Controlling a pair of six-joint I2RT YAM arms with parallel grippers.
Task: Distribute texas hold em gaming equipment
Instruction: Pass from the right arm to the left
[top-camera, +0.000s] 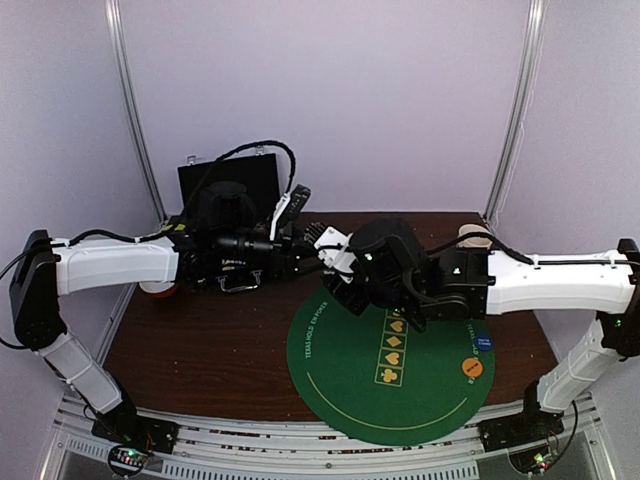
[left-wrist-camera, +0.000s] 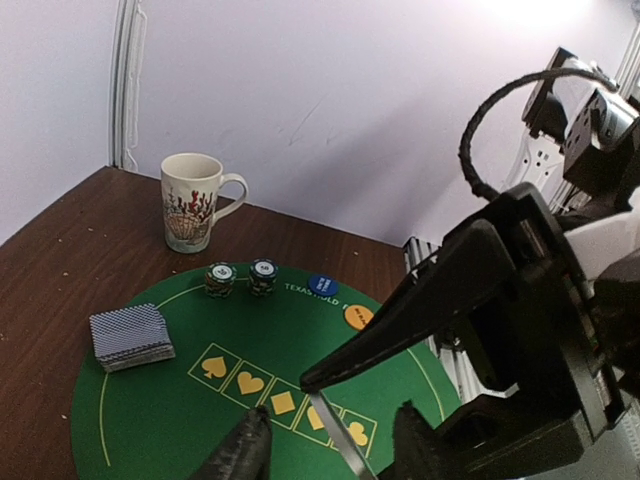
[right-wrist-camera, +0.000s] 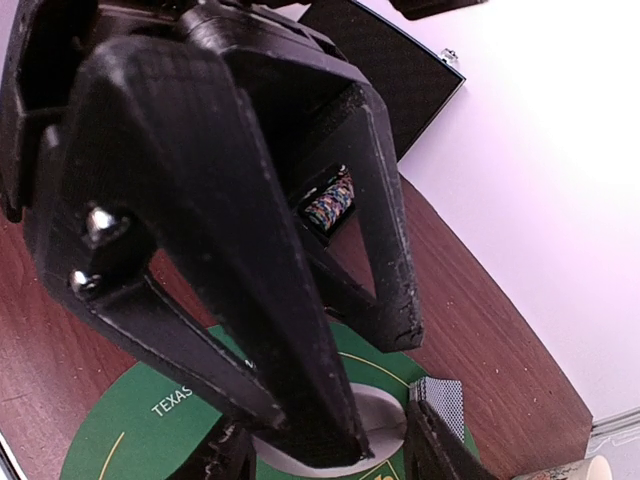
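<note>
Over the far left rim of the green mat (top-camera: 340, 400) my right gripper (top-camera: 335, 270) holds a round white disc by its rim. In the left wrist view that disc is held edge-on by both right fingertips, between the spread fingers of my open left gripper (left-wrist-camera: 330, 418). In the right wrist view the disc's white face (right-wrist-camera: 378, 410) shows between the fingers of the right gripper (right-wrist-camera: 325, 425), with the left gripper's black fingers close above it. A grey-blue deck (left-wrist-camera: 130, 335), two chip stacks (left-wrist-camera: 220, 278), a blue disc (left-wrist-camera: 323, 286) and an orange disc (left-wrist-camera: 358, 317) lie on the mat.
A cream printed mug (left-wrist-camera: 195, 200) stands on the brown table beyond the mat. The black chip case (top-camera: 230, 185) stands open at the back left, with multicoloured chips (right-wrist-camera: 330, 200) inside. Both arms crowd the table's middle.
</note>
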